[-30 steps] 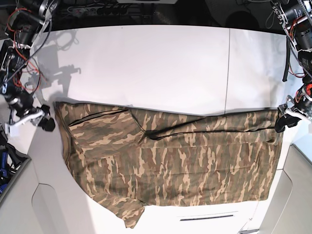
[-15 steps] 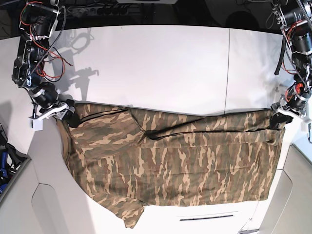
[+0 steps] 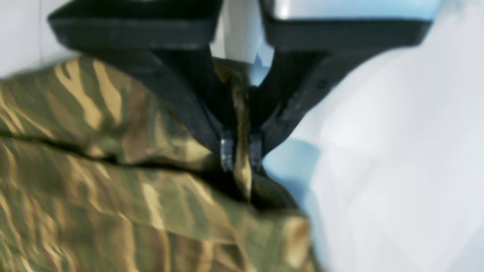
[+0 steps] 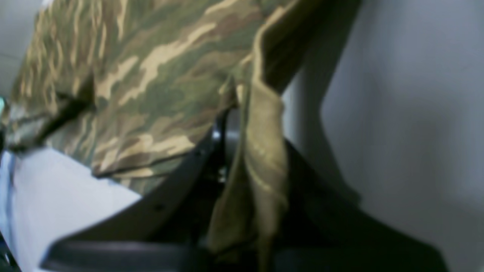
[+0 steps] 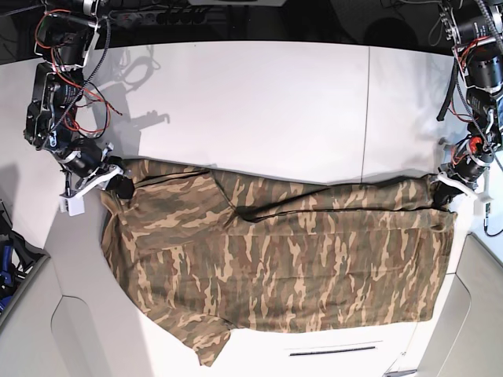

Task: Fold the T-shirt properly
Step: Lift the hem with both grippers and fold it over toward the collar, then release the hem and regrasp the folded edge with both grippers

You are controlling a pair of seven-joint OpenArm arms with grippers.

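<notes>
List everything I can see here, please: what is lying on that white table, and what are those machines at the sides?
T-shirt: one, brown, tan and olive camouflage, spread flat across the near half of the table, one sleeve at the near edge.
Table: one, white, bare across its far half, a seam running down its right part.
Cables: several, red and black, on the arm at the base view's left.
Right claw: one, black, shut on the shirt's far corner at that view's left.
Left claw: one, black, shut on the shirt's far corner at that view's right.
</notes>
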